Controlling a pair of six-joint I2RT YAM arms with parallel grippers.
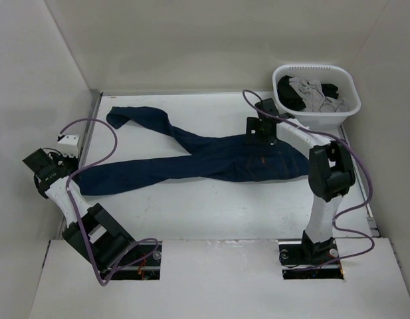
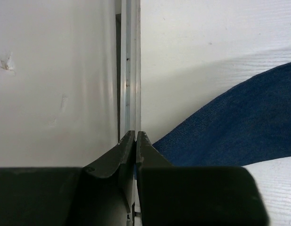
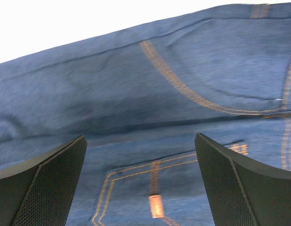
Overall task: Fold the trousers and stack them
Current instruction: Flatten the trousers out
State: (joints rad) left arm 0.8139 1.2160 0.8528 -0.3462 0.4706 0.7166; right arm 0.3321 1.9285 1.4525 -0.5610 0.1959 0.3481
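Observation:
The dark navy jeans (image 1: 211, 159) lie spread across the table, waist at the right, the two legs running left and apart. My right gripper (image 1: 255, 138) hovers over the waist end, open and empty. In the right wrist view its fingers (image 3: 139, 136) stand wide apart above a back pocket with orange-tan stitching and a small orange tag (image 3: 156, 205). My left gripper (image 1: 73, 158) is at the table's left edge by the wall, at the end of the near leg. In the left wrist view it (image 2: 136, 133) is shut on the end of that leg, and the denim (image 2: 239, 127) lies to its right.
A white basket (image 1: 337, 116) with grey and black garments stands at the back right, close behind the right arm. White walls enclose the left, back and right sides. An aluminium rail (image 2: 130, 70) runs along the left wall.

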